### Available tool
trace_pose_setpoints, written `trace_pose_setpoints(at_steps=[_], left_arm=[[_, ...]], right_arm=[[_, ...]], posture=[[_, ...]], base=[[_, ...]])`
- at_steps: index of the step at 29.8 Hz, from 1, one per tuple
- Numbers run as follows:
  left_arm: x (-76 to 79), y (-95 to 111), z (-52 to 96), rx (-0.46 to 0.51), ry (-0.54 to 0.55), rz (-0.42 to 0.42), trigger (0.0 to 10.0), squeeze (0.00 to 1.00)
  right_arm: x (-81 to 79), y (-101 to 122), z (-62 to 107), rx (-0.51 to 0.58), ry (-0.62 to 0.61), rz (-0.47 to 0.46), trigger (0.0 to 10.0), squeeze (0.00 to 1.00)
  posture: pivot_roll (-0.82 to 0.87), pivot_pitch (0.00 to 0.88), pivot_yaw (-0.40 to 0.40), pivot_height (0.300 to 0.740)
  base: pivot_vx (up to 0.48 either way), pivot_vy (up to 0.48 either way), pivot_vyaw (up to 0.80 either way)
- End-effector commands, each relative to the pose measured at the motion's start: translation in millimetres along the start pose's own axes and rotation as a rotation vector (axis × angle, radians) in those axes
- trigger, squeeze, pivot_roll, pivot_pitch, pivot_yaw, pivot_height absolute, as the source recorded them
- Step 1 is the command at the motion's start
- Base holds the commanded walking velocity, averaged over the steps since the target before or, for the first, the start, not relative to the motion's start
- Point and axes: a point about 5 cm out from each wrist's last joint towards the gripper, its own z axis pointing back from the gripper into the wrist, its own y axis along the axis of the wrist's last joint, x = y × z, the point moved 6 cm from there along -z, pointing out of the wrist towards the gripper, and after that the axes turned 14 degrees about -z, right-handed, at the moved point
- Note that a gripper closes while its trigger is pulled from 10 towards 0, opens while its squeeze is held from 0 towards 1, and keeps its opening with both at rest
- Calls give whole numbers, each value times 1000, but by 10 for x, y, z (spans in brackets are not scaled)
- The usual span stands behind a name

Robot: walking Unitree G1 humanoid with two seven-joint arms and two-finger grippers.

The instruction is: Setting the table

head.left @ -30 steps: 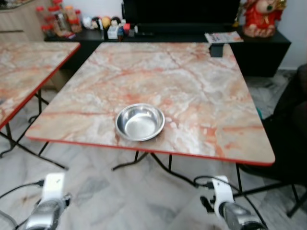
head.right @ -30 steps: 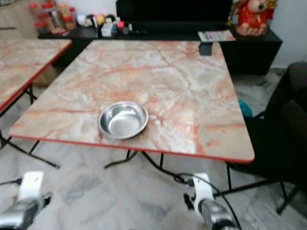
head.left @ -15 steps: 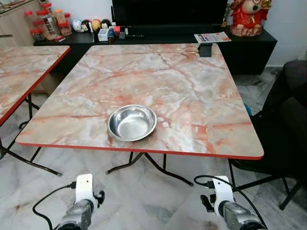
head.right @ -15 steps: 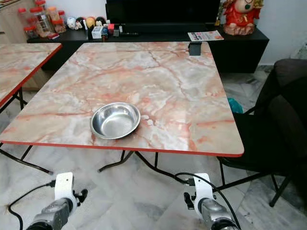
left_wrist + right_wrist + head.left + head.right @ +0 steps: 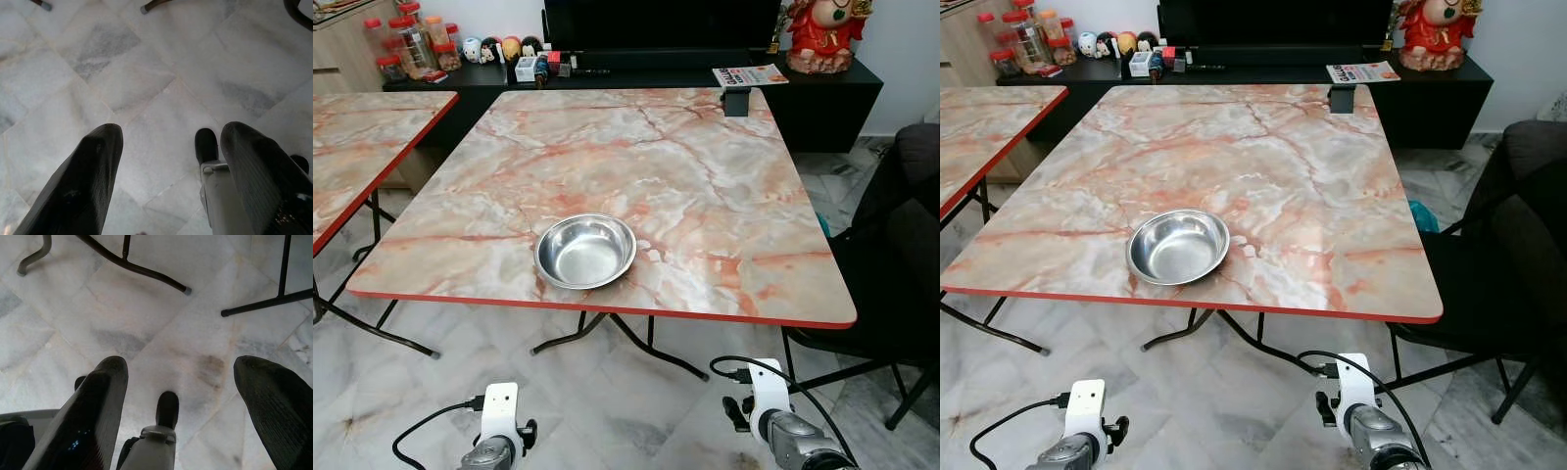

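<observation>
Marble-patterned in pink, orange and grey with a red edge, the table [image 5: 705, 186] takes up most of the scene, standing on thin black legs over a floor [image 5: 440, 392] of pale grey-veined marble tiles. A second table [image 5: 357, 147] with the same top stands to the left, apart from the first. Along the far wall runs a low black cabinet [image 5: 822, 98], with a dark screen above it, a red figurine [image 5: 822, 29] at its right end, a magazine [image 5: 749, 74] lying flat near that, and a row of red-lidded jars [image 5: 406, 44] and small items at the far left. A dark chair [image 5: 901, 255] stands at the table's right side.

On the table, near the front edge and a little left of centre, rests the steel bowl [image 5: 585, 251], upright and shiny, with nothing in it. A small dark block [image 5: 736, 101] stands at the far right edge of the tabletop.

Both arms hang low in front of the table, over the floor. The left gripper [image 5: 166, 147] has its two black fingers [image 5: 83, 186] spread apart with tiles and a black-tipped grey part of the robot's base showing between them. The right gripper [image 5: 181, 382] likewise has its fingers [image 5: 98, 406] wide apart and holds nothing, with the table's leg ends beyond it.
</observation>
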Motion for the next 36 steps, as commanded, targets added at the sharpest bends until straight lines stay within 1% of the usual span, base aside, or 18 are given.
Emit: trace_pose_setpoints(at_steps=[1, 3, 19, 22, 36], left_arm=[[-43, -16, 1, -3, 14, 13, 10000, 0], [-20, -43, 4, -12, 9, -13, 10000, 0], [-58, -72, 6, -27, 29, -9, 10000, 0], [-71, -76, 7, -27, 33, -11, 10000, 0], [-95, -89, 8, -33, 39, -18, 10000, 0]], right_arm=[[-28, 16, -4, 3, 3, -25, 10000, 0], [-18, 27, -4, 6, -5, -2, 10000, 0], [-41, 12, -7, 8, 0, -22, 10000, 0], [-50, 8, -8, 7, 2, -20, 10000, 0], [-69, 3, -10, 8, 8, -24, 10000, 0]], posture=[[-70, 41, 67, 740], [-70, 41, 67, 740], [-68, 40, 78, 740], [-66, 38, 82, 740], [-62, 44, 85, 740]], base=[[0, 304, -800], [0, 311, -394], [0, 316, 0], [0, 322, -710], [0, 339, 0]])
